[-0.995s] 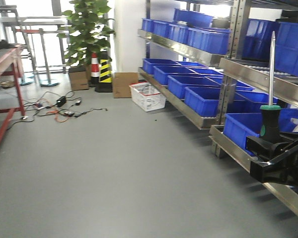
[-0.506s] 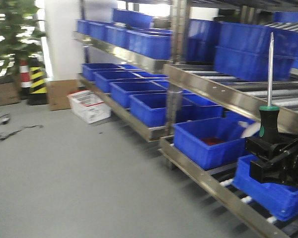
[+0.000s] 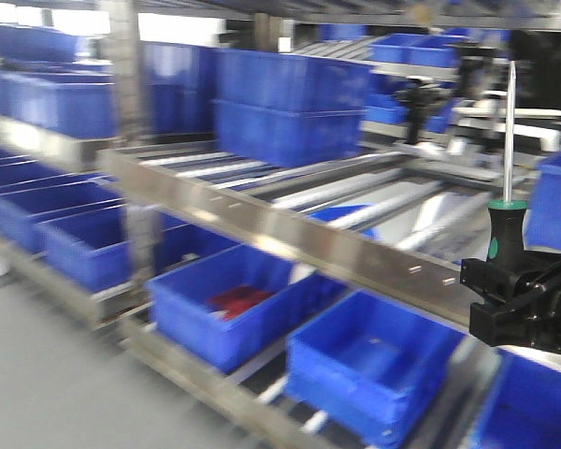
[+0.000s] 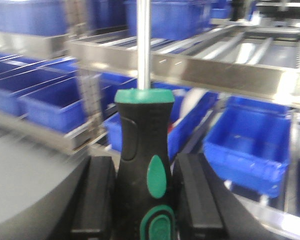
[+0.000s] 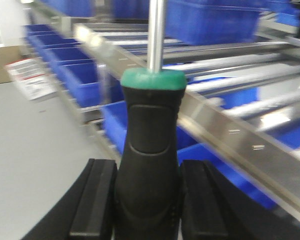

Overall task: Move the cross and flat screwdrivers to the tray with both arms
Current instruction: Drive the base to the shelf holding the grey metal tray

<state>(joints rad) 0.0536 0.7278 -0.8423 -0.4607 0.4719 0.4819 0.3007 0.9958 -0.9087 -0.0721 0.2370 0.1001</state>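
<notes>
My left gripper (image 4: 145,161) is shut on a screwdriver (image 4: 143,120) with a black handle and green patches. Its steel shaft points straight up out of the frame. My right gripper (image 5: 149,165) is shut on the second screwdriver (image 5: 151,117), also upright, with a green collar under the shaft. In the front view one black gripper (image 3: 516,295) at the right edge holds a screwdriver (image 3: 507,229) upright; it is my right one. The grey metal tray is out of view.
Steel roller shelving (image 3: 290,234) runs across the view, close in front. Deep blue plastic bins (image 3: 234,304) sit on its levels, one with a red item inside. Grey floor (image 3: 37,374) lies at the lower left. The picture is motion-blurred.
The front view has swung right along the shelving. The plant, cone, floor cables and white crate have left the frame. The gripper still holds its screwdriver upright in the same spot.
</notes>
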